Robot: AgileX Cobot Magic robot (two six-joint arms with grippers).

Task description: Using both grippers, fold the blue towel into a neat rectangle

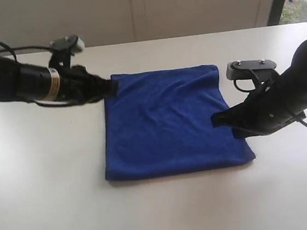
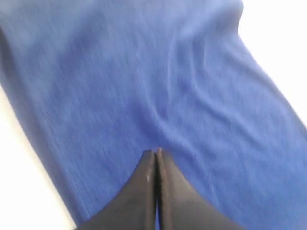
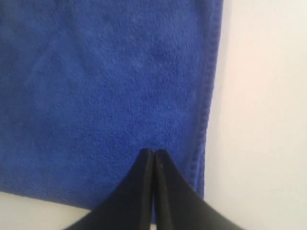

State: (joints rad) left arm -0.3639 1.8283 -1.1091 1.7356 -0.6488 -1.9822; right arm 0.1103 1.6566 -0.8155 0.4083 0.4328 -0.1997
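One blue towel (image 1: 165, 124), flat on the white surface (image 1: 54, 213), central, near-square in outline. Plump, rounded near edge at 6 o'clock, so probably halved already. Soft creases toward 12 o'clock. No white label in view.

At about 4 o'clock on the towel, just inside the right hem: right end effector (image 1: 216, 120), clenched, fingers (image 3: 139, 191) pressed together with only a thin seam between. Tips low over the pile; cannot tell whether pinching any cloth or merely resting on it.

Farther back, at 10 o'clock, over the far-left corner: left end effector (image 1: 111, 88), likewise clenched, fingertips (image 2: 172, 191) closed in the air well above blue cloth. No cloth caught between them.

Probably between folds, with one more halving wanted for a neat rectangle. For doing that well:
- Loosen both before regrasping.
- Take two corners of one same edge, not one corner and one mid-hem as now placed.
- Pinch all layers together, close to the hem.
- Lift only enough to clear the pile.
- Carry both in step and parallel, keeping the held edge taut.
- Lay hem onto opposite hem, let go low, then smooth the creases near 12 o'clock.

Likely risks: uneven travel skewing the fold, or a top layer alone peeling up.
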